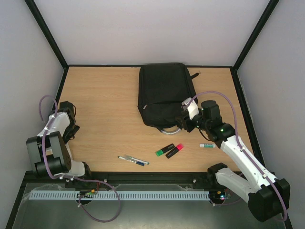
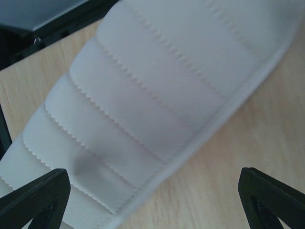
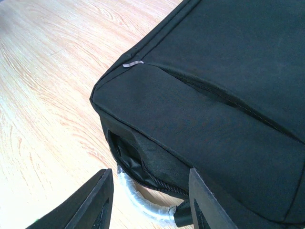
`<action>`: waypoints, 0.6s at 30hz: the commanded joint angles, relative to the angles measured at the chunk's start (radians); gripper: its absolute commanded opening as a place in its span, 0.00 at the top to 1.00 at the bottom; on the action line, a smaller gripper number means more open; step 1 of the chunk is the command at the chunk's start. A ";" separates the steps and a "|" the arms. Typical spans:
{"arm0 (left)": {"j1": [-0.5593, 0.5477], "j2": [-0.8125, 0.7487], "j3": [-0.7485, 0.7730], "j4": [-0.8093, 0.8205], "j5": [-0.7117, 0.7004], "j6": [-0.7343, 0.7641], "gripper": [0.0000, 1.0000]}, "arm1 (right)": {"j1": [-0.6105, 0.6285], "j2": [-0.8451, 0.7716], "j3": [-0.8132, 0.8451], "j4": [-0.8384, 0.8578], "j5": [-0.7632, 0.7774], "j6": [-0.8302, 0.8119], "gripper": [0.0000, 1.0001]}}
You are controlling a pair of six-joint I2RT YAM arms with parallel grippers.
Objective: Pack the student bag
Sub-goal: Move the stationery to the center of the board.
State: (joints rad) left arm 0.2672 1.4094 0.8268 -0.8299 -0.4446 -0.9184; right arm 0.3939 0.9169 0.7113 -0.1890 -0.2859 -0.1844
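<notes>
Just beyond the right gripper [image 3: 148, 172], spread wide and empty, found the student bag [image 1: 164, 93] mid-table [image 1: 105, 105], long axis running near to far, loop handle [image 3: 138, 198] nearest. Saw the left gripper [image 2: 152, 176] also agape, well apart.

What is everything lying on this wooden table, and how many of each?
soft black fabric student bag: one, black, far middle of the table.
grey-silver loop handle: one, on the bag's near end.
green highlighter: one, near the handle.
pink highlighter: one, beside the green one.
blue-and-white pens: two, near edge, left of the highlighters.
small white tube with green end: one, right of the highlighters.
light wooden table: one, tan, beneath everything.
white ribbed panel: one, filling the left wrist view; cannot identify.
left gripper: one, black fingers, open, left side.
right gripper: one, black fingers, open, at the bag's handle.
</notes>
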 commanded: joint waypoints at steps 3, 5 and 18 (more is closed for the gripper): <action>0.039 -0.010 -0.029 0.058 -0.016 0.035 0.00 | -0.003 0.010 -0.013 -0.018 -0.022 -0.015 0.56; 0.053 -0.012 -0.029 0.052 -0.037 0.027 0.01 | -0.003 0.017 -0.012 -0.020 -0.023 -0.017 0.56; 0.250 0.016 -0.091 0.128 0.050 0.029 0.01 | -0.004 0.025 -0.012 -0.030 -0.020 -0.021 0.54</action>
State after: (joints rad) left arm 0.4950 1.4033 0.7784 -0.7391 -0.4374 -0.8936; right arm 0.3939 0.9356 0.7113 -0.1902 -0.2893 -0.1982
